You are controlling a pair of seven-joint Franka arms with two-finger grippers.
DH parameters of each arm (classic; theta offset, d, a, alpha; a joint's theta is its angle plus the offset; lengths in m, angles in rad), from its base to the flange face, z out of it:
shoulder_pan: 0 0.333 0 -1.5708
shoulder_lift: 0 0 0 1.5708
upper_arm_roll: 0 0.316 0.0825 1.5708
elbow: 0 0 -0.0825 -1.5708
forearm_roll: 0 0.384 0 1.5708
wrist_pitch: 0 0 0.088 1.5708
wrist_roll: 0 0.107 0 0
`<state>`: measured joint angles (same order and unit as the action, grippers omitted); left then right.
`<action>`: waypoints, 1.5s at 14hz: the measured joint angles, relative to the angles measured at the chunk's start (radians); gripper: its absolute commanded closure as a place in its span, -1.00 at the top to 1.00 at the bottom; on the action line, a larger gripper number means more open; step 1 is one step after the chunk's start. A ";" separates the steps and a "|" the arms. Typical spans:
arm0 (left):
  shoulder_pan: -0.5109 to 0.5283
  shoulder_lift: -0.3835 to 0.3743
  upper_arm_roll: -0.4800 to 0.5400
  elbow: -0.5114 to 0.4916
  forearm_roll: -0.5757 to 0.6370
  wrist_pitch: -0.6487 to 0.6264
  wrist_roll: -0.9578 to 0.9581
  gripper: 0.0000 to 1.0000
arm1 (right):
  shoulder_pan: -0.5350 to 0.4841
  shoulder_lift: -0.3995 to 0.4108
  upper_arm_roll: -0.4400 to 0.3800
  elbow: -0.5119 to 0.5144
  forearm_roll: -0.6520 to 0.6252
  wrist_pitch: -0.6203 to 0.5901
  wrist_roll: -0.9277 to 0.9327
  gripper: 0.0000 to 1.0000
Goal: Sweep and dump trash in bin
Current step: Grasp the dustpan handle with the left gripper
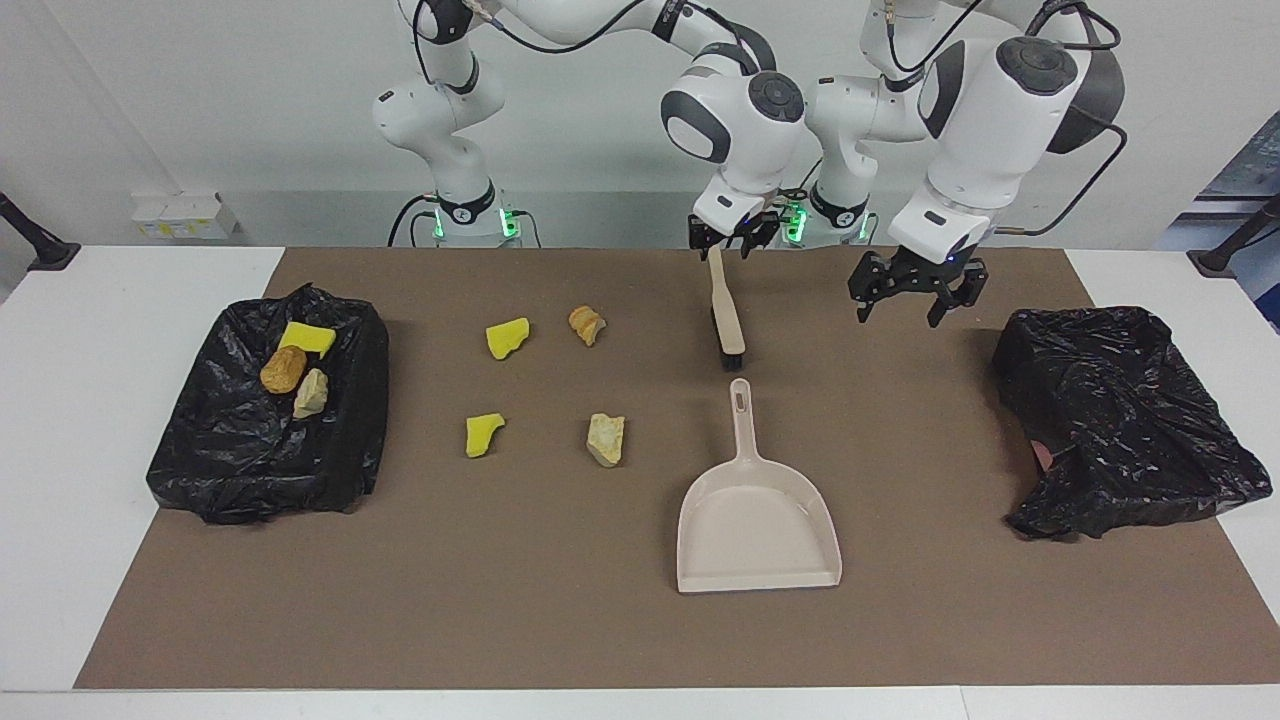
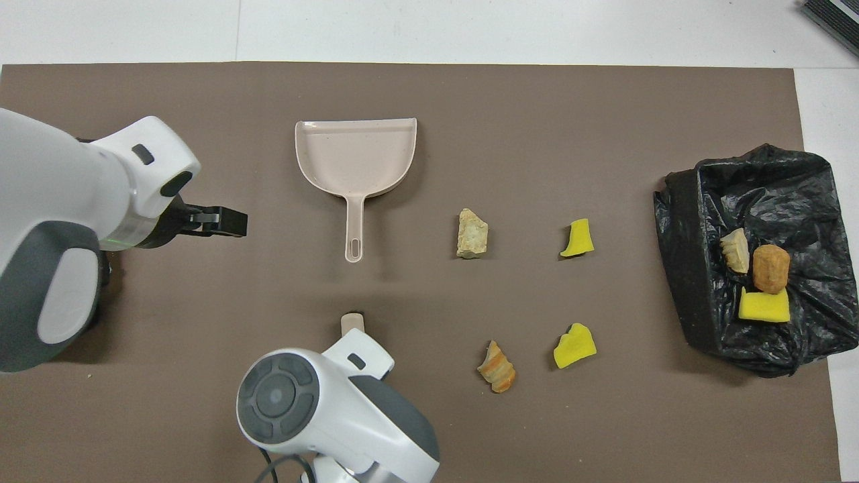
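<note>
While the right gripper [image 1: 728, 240] opens at the brush [image 1: 726, 322] handle near the dustpan [image 1: 757, 520], the left gripper [image 1: 915, 292] hangs spread open over the mat [image 1: 560, 580]

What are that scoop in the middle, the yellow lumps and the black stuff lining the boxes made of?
The dustpan looks like moulded plastic: smooth, pale beige, one piece with a hanging hole in its handle. The yellow lumps seem to be torn sponge foam, matte with ragged edges. The black liner looks like thin plastic film, a bin bag: crinkled, with glossy highlights on its folds.
</note>
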<state>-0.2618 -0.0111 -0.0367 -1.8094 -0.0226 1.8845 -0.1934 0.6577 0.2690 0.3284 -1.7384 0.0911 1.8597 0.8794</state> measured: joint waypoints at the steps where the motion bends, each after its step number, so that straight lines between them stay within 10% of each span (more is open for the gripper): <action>1: -0.033 0.021 0.000 -0.004 0.000 0.041 -0.046 1.00 | 0.011 -0.032 0.001 -0.070 0.019 0.059 0.002 0.44; 11: -0.167 0.262 -0.002 -0.006 0.001 0.328 -0.120 1.00 | 0.072 -0.098 0.001 -0.325 0.066 0.289 0.003 0.43; 16: -0.203 0.326 -0.001 -0.012 0.001 0.393 -0.182 0.93 | 0.071 -0.098 -0.001 -0.358 0.113 0.364 0.003 0.11; 18: -0.213 0.332 -0.002 -0.026 0.001 0.400 -0.208 0.72 | 0.071 -0.098 -0.002 -0.360 0.125 0.368 0.003 -0.79; 21: -0.220 0.332 -0.002 -0.046 0.001 0.403 -0.225 -0.41 | 0.072 -0.099 -0.002 -0.360 0.126 0.368 0.033 -1.00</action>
<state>-0.4819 0.3208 -0.0383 -1.8555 -0.0213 2.2872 -0.4187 0.7301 0.1703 0.3268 -2.0982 0.2168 2.2276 0.9129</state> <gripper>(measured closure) 0.137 0.740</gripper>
